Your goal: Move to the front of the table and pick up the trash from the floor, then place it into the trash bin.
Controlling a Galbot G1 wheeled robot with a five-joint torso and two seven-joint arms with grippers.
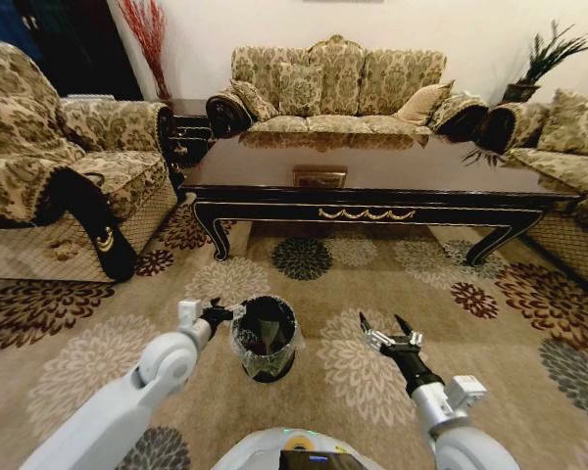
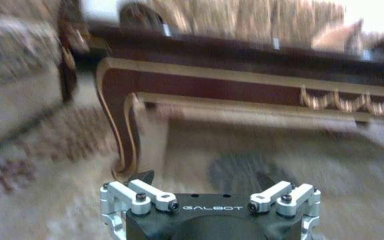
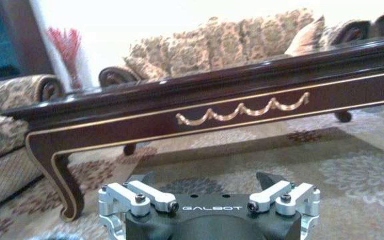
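Note:
The table [image 1: 274, 203] of dark glossy wood stands across the carpet ahead, its gold ornament facing me; it also fills the far side of the left wrist view as the table [image 2: 232, 80] and of the right wrist view as the table [image 3: 132, 127]. The black trash bin [image 1: 266, 364] with its clear bag stands on the carpet just before me. My left gripper [image 1: 219, 314] is open beside the bin's left rim, and its fingers [image 2: 142, 179] are spread with nothing between them. My right gripper [image 1: 389, 329] hangs open over the carpet to the bin's right, empty. The trash is out of view.
A patterned armchair [image 1: 69, 166] stands at the left, a sofa [image 1: 338, 88] behind the table, another sofa [image 1: 568, 162] at the right. Floral carpet [image 1: 353, 372] runs between me and the table. My base [image 1: 294, 455] shows at the bottom edge.

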